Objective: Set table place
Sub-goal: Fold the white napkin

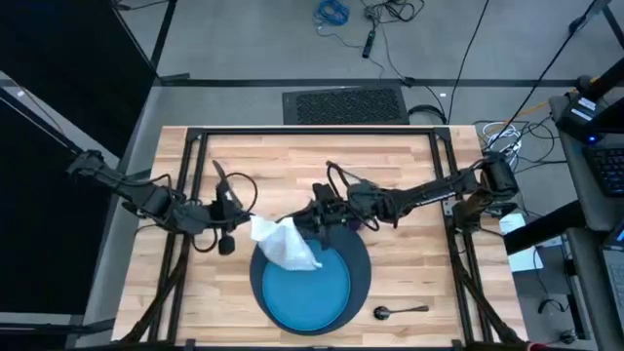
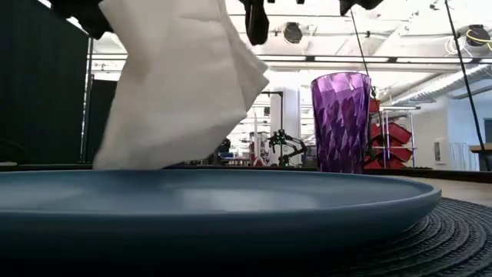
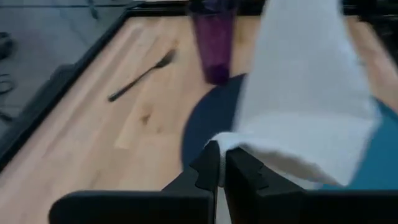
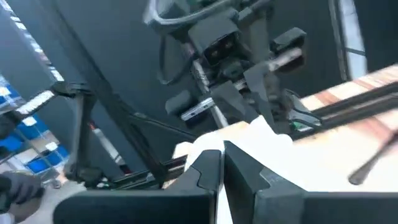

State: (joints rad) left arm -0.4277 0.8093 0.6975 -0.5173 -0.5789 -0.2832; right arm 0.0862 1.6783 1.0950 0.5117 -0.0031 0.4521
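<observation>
i've got both arms reaching in toward the centre of the table in the high view. left gripper sits left of centre, its fingers pressed together on a corner of the white napkin, clear in the left wrist view where cloth runs up from between the tips. right gripper comes in from the right side of the frame to just above the plate's upper edge; in the right wrist view its fingers are close together with white cloth right at the tips, so it looks to be pinching the napkin's other end. napkin hangs bunched between the two grippers, its lower part draped down onto the upper left part of the blue plate; the low view shows it upper left, reaching down to the plate surface.

blue plate lies on the dark round charger, lower centre of the high view, charger edge showing around the plate's right and top. purple cup stands upright behind the plate, right of centre in the low view; from above it's mostly hidden under the right arm. spoon lies on the wood lower right, just beside the charger, not touching. a fork lies on the wood upper left in the left wrist view, near the cup.
</observation>
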